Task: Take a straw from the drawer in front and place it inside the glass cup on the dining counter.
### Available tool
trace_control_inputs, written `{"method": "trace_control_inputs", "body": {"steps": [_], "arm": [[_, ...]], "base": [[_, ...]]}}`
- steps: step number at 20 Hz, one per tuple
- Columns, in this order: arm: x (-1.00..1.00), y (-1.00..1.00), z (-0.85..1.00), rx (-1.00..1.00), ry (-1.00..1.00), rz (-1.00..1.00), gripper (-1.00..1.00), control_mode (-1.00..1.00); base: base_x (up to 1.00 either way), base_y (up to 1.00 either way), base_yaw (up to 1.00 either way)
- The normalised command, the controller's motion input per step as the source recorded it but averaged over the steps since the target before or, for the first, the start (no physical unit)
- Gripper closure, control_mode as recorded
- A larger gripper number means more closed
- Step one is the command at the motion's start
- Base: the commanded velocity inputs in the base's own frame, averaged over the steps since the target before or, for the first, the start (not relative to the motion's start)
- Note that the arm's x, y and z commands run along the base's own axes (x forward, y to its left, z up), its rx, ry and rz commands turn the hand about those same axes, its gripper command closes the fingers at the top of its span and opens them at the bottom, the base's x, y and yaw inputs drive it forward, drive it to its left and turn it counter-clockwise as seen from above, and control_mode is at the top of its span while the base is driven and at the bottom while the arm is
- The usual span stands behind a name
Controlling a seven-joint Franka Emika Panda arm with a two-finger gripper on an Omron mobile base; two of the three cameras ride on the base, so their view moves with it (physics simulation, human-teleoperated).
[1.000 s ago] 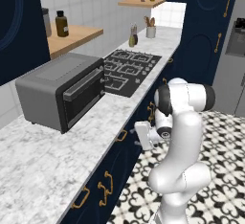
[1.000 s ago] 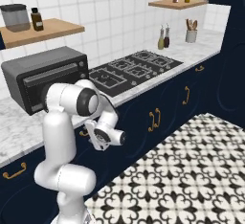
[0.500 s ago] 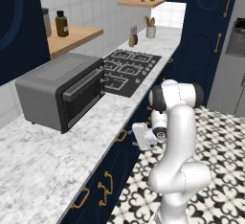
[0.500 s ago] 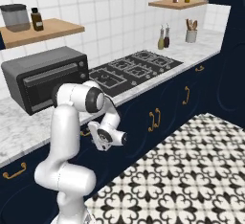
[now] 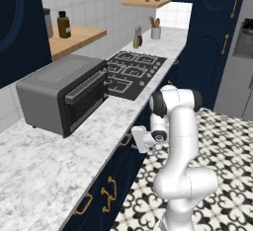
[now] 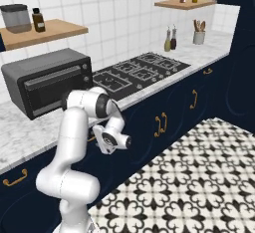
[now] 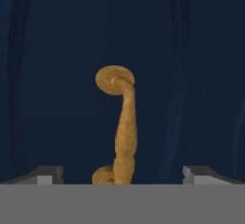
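reaching for the gold handle [image 7: 123, 131] on the navy drawer [image 7: 191, 74] front, the gripper [image 7: 123, 173] stands with its fingers spread wide, one each side of the handle and not yet touching it. a good grab likely means easing in until the bar sits deep between the fingers, then closing squarely. the straw is presumably inside the shut drawer
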Motion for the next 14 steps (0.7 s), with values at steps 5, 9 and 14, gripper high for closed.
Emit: {"method": "trace_control_inputs", "body": {"steps": [5, 9, 14], "arm": [[0.39, 0.27, -0.34, -0.02, 0.0, -0.01, -1.0, -1.0], [0.33, 0.23, -0.36, -0.03, 0.0, -0.02, -1.0, -1.0], [0.32, 0.28, -0.34, -0.07, 0.01, -0.04, 1.0, -1.0]], "base": [[0.0, 0.0, 0.0], [0.0, 0.0, 0.0], [0.0, 0.0, 0.0]]}}
